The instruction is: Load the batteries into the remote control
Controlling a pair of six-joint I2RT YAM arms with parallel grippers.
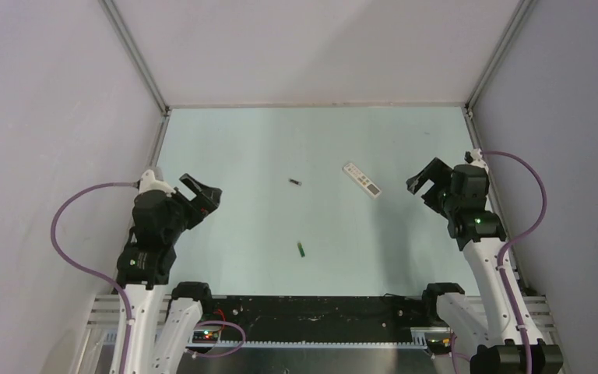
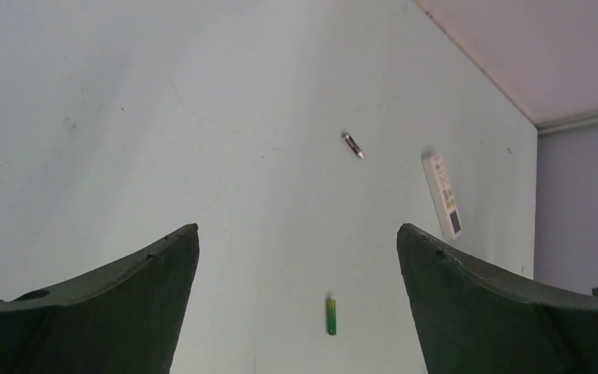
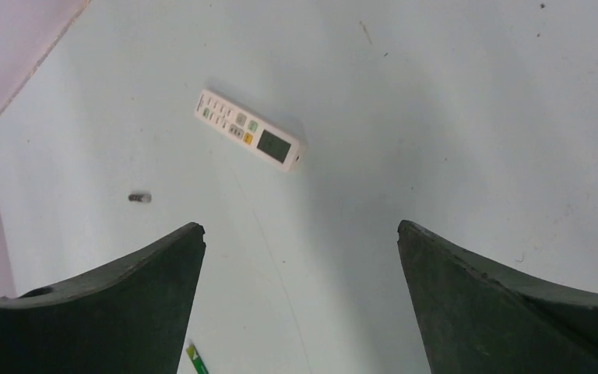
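Note:
The white remote control [image 1: 362,179] lies face up on the pale table, right of centre; it also shows in the left wrist view [image 2: 443,194] and the right wrist view [image 3: 249,140]. The blackish battery [image 1: 295,182] lies left of it, also seen in the wrist views [image 2: 353,145] [image 3: 139,198]. The green battery [image 1: 301,248] lies nearer the arms [image 2: 331,315] [image 3: 196,359]. My left gripper [image 1: 201,192] is open and empty at the left. My right gripper [image 1: 428,178] is open and empty, just right of the remote.
Grey walls enclose the table [image 1: 241,156] on three sides. A black rail with cables [image 1: 311,312] runs along the near edge between the arm bases.

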